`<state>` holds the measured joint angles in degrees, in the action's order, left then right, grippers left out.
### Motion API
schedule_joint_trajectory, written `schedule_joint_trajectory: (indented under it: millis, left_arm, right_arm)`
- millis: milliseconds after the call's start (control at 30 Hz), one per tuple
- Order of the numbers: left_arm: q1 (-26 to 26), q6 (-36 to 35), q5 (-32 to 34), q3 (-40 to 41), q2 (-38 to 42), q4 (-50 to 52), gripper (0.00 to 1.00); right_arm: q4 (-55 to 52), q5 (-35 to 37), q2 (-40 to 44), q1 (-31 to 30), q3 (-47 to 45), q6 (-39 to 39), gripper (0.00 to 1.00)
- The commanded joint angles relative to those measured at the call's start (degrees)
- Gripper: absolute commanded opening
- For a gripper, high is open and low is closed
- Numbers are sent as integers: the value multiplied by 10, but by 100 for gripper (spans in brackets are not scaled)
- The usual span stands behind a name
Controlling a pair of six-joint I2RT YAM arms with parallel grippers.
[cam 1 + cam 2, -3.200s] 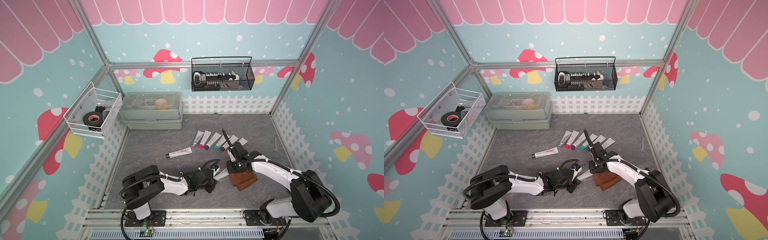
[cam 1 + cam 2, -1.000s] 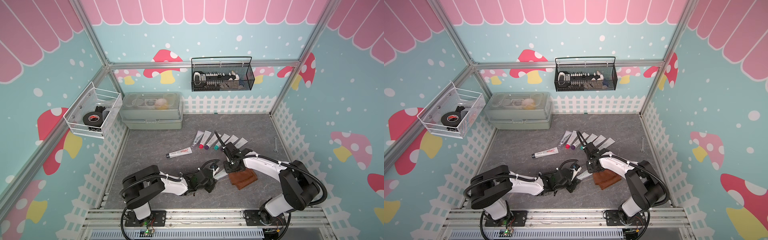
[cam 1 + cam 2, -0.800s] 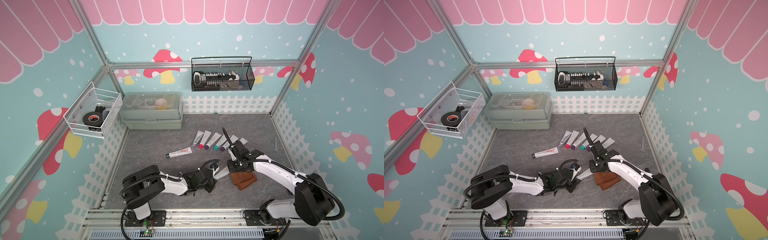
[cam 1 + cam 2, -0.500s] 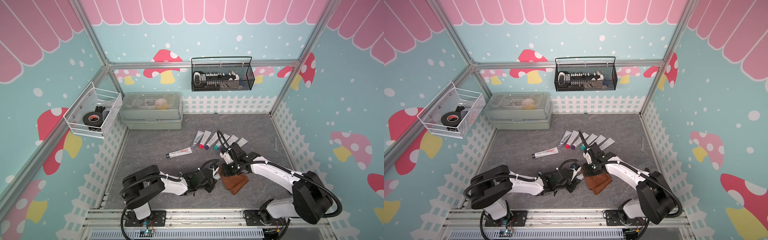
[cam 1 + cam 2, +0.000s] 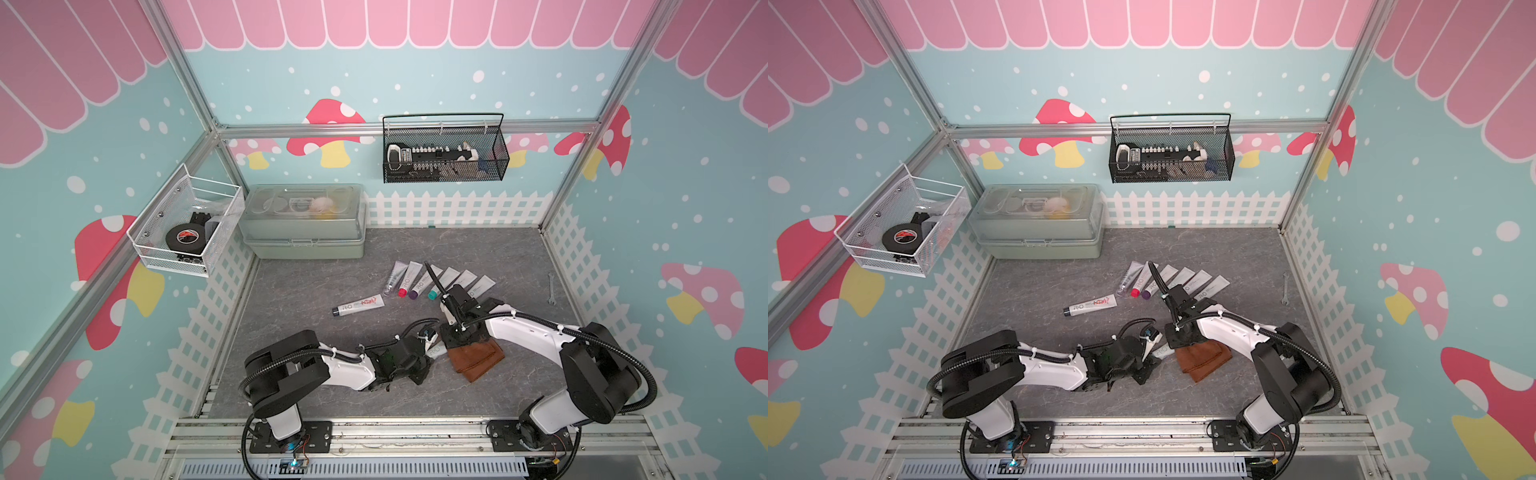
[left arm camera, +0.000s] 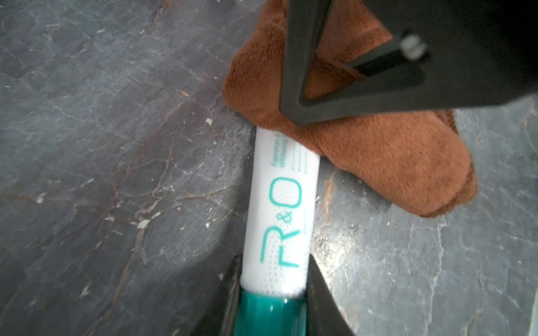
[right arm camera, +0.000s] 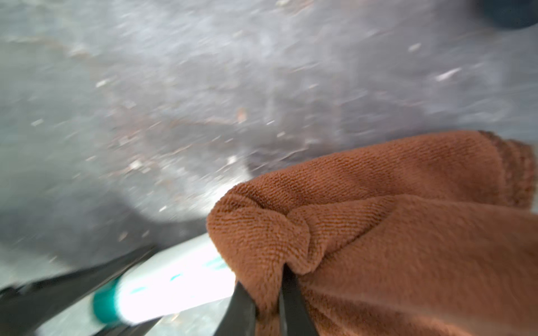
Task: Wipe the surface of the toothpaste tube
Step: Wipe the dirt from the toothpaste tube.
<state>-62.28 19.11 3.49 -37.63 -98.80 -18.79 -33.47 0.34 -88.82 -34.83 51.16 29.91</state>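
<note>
As we saw in a top view, our left gripper [image 5: 427,354] pinched the white, teal-capped toothpaste tube [image 5: 438,352] on the grey stone-patterned table [image 5: 311,291]. Left wrist: a brown terry cloth [image 6: 378,163] covered its far end. Right wrist: our right gripper [image 7: 266,299] clamped that cloth.

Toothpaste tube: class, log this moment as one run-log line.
left tool: shut on toothpaste tube | right tool: shut on brown cloth | cloth: over tube's free end

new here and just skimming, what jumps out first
Up front on the grey table, the left gripper is shut on a teal-capped toothpaste tube while the right gripper pinches a brown cloth covering the tube's far end. Behind them lies a fanned row of tubes.
</note>
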Motion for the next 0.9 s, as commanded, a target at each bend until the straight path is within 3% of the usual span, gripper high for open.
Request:
schedule_joint_trajectory:
  millis: [0,200,467,700,867]
  left_arm:
    - [6,15,8,19,4,16,24]
    - [0,12,4,18,-2,12,24]
    - [-29,-7,37,-15,-33,45,24]
    - [-36,-11,45,-24,-41,54,24]
    - [-37,-11,51,-25,-40,59,24]
  right_arm:
    - [-58,110,-39,23,-31,4,10]
    - [-29,6,34,80,-41,-16,11]
    - [-24,-150,53,68,-18,-36,12]
    - [-9,-154,-4,31,-19,-37,12]
    - [-55,-20,-59,21,1,-39,11]
